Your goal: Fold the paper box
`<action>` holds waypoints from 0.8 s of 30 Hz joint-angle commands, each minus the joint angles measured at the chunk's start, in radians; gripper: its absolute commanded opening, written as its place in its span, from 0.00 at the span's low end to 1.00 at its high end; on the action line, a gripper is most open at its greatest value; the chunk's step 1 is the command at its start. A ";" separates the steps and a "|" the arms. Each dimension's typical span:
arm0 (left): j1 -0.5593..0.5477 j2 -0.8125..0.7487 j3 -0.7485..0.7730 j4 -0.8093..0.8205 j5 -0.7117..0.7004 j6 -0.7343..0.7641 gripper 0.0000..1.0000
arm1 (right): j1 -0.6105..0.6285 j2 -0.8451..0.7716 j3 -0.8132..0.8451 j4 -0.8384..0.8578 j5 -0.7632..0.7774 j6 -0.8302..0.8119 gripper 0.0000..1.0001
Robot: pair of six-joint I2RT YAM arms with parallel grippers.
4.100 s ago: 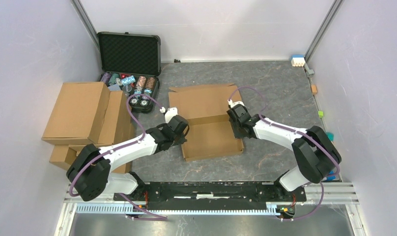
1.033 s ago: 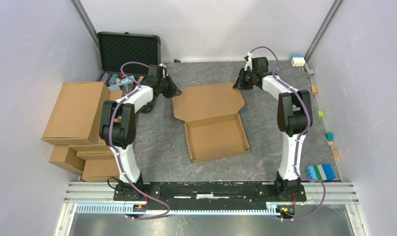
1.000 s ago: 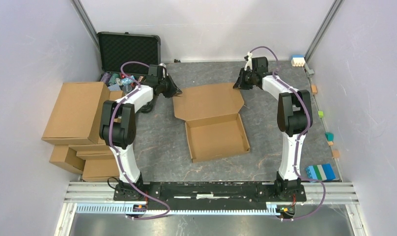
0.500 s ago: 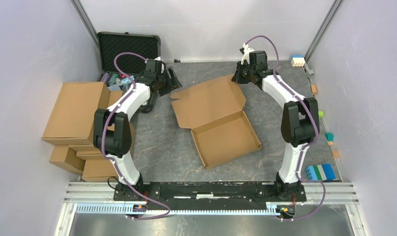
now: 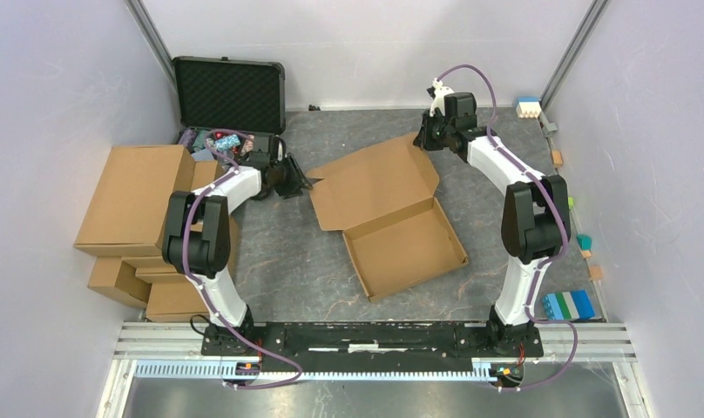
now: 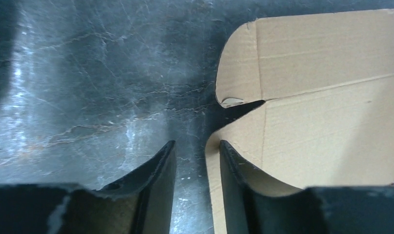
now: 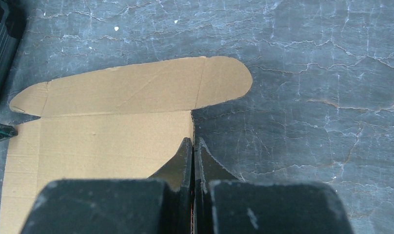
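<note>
We're seeing the paper box (image 5: 392,218) sitting mid-table, skewed, roughly half folded. Its tray (image 5: 407,252) at 5 o'clock is already standing with all four walls up. The lid (image 5: 375,178) is lying open and nearly flat toward 11 o'clock, and its rounded front flap (image 7: 136,85) is unfolded at the far edge.

We're judging what is left: bending that flap and the lid's corner tabs, swinging the lid over the tray, and tucking it in.

The right gripper (image 5: 421,139) is working at the lid's 1 o'clock corner. Its fingers are pressed fully together on the lid's side edge, and to us it looks like they are pinching it.

The left gripper (image 5: 298,181) is hanging low at the lid's 9 o'clock corner. Its fingers are parted by a narrow gap and the cardboard edge is lying between them, just beside one finger.

Bare grey table (image 5: 505,174) is showing around the box. Stacked cartons (image 5: 139,196) are at 9 o'clock and a black case (image 5: 229,91) is at 10 o'clock, both well apart from it.
</note>
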 commanded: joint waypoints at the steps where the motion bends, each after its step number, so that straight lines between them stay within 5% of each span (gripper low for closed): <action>1: 0.006 -0.053 -0.040 0.188 0.152 -0.079 0.40 | 0.006 -0.035 -0.001 0.046 -0.009 -0.018 0.00; 10: 0.005 -0.068 0.023 0.187 0.182 -0.078 0.02 | 0.010 -0.068 -0.015 0.056 0.017 -0.008 0.00; 24: -0.151 -0.246 0.113 0.143 -0.048 0.066 0.02 | 0.063 -0.387 -0.424 0.391 0.306 0.141 0.00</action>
